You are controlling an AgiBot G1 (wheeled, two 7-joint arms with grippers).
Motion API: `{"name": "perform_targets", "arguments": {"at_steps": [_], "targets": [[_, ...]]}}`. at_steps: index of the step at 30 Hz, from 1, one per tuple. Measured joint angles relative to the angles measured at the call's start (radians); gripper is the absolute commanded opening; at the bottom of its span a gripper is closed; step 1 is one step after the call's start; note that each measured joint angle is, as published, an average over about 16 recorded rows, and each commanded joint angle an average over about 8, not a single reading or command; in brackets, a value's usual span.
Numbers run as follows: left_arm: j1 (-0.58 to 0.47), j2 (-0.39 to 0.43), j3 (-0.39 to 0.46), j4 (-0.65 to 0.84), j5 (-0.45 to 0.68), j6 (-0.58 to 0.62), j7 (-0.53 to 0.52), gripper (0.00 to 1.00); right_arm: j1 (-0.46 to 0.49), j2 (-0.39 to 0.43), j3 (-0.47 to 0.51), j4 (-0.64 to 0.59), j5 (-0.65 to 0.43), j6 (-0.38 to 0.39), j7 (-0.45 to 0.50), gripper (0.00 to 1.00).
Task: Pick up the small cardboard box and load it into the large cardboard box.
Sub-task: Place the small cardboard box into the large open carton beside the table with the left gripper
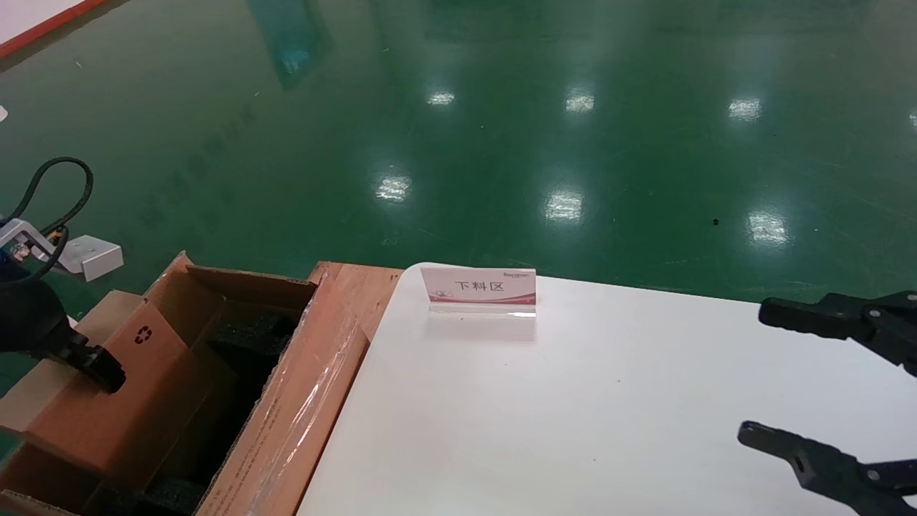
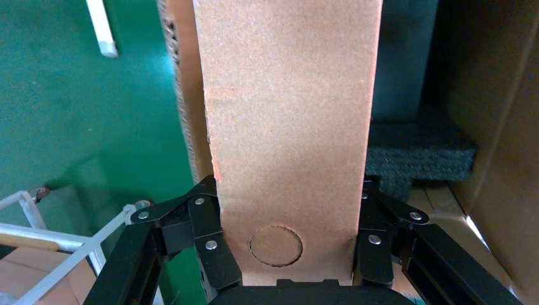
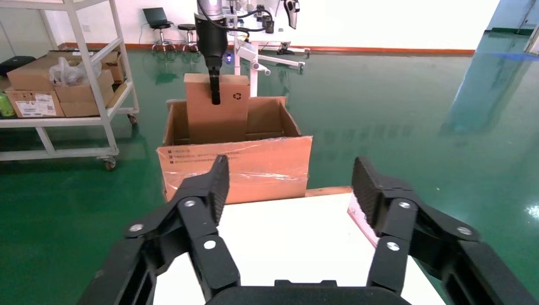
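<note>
At the lower left of your head view the left gripper is clamped on the small cardboard box; the box stands on edge, tilted, its recycling symbol facing you, and its lower part sits inside the large cardboard box; whether it touches the bottom you cannot tell. Your left wrist view shows the fingers pressed against both sides of the small carton, with a round perforated disc on the face between them, and black foam just beside it inside the big carton. The large carton stands on the floor against the left edge of the white table; its near flap with the clear tape strip leans toward the tabletop.

The table fills the lower right of the head view; a small sign holder with red and white print stands near its far edge. The right gripper hovers over the table at the right edge of the frame, its jaws spread wide and holding nothing.

Around you lies a glossy green floor mirroring ceiling lights; in the upper left of the right wrist view you see a white shelving cart loaded with cartons, and beyond it a white wall with a red baseboard.
</note>
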Motion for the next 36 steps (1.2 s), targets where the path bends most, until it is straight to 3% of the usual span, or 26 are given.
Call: {"name": "perform_targets", "arguments": {"at_steps": [36], "targets": [[0.154, 0.035, 0.019, 0.041, 0.054, -0.186, -0.08, 0.0, 0.0, 0.001, -0.002, 0.0, 0.001, 0.001, -0.001, 1.0]]}}
